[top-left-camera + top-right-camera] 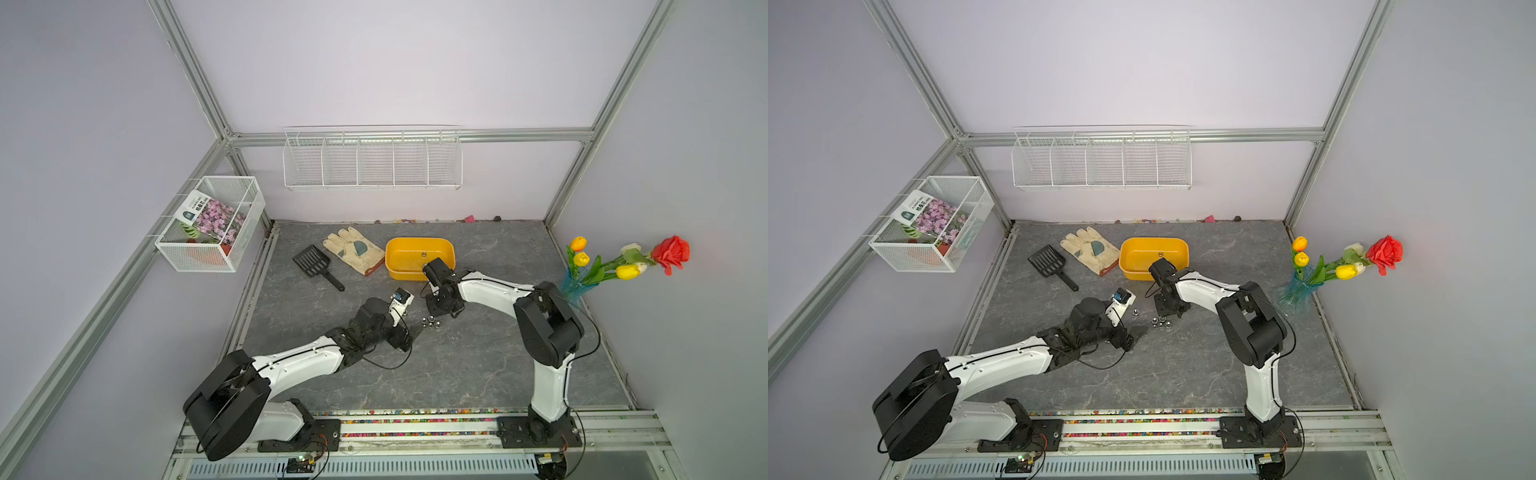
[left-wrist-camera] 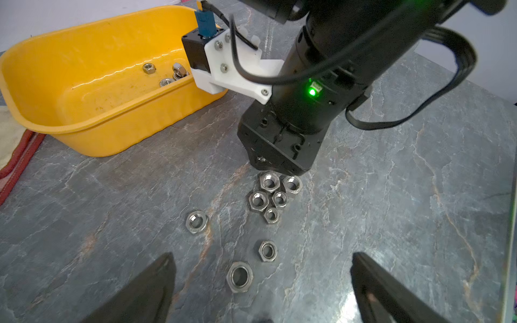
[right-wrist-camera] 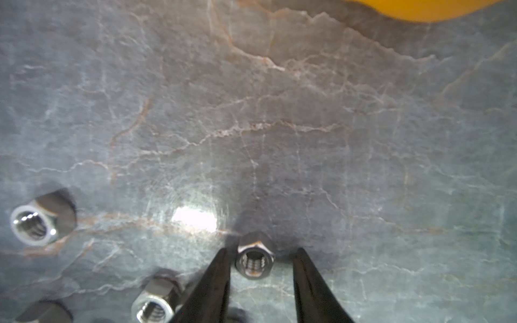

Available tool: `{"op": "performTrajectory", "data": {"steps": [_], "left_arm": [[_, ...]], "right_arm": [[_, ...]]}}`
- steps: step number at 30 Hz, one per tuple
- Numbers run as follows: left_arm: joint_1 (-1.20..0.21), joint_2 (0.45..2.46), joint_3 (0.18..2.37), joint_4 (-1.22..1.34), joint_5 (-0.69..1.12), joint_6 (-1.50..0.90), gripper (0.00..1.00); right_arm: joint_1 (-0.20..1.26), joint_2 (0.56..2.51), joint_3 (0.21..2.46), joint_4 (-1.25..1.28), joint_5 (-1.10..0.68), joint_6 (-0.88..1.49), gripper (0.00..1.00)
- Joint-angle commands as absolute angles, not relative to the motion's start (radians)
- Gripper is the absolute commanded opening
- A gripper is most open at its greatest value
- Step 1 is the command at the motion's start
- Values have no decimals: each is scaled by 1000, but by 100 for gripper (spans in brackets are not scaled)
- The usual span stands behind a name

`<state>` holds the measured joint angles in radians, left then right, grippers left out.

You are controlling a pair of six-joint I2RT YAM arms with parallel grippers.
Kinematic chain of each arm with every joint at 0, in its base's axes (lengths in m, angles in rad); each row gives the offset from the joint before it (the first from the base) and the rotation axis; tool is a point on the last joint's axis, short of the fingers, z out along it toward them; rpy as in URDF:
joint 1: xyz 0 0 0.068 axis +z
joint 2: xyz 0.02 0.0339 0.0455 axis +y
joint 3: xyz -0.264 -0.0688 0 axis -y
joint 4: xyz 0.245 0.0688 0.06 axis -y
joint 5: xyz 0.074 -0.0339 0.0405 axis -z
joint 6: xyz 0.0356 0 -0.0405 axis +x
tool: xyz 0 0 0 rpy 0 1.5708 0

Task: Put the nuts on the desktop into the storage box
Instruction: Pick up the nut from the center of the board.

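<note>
Several small silver nuts (image 2: 270,195) lie clustered on the grey veined desktop (image 1: 478,365), in both top views between the two arms (image 1: 430,322) (image 1: 1160,323). My right gripper (image 3: 261,250) points down at the cluster's far edge (image 1: 441,308), open, its fingers straddling one nut (image 3: 254,261) with a gap on one side. My left gripper (image 2: 264,261) is wide open well above the desktop on the cluster's near side (image 1: 401,338), two nuts (image 2: 239,276) lying ahead of its fingertips. The yellow storage box (image 1: 392,266) stands behind, holding a few nuts (image 2: 179,71).
A cream work glove (image 1: 353,249) and a black slotted scoop (image 1: 311,262) lie left of the box. A blue vase of flowers (image 1: 582,278) stands at the right wall. A wire basket (image 1: 210,224) and wire rack (image 1: 372,160) hang on the walls. Coloured beads (image 1: 415,422) line the front rail.
</note>
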<state>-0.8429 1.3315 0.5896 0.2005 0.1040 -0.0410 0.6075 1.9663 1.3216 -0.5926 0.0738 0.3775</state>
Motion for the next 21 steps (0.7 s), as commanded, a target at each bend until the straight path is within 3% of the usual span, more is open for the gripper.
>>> {"op": "performTrajectory", "data": {"steps": [1,21], "left_arm": [[-847,1342,587,198,95,-44,100],[-847,1347,590,190,97,-42,100]], "right_arm": [[612,2009,1310,-591,59,390,39],[614,2037,1325,-596,59,383,28]]}}
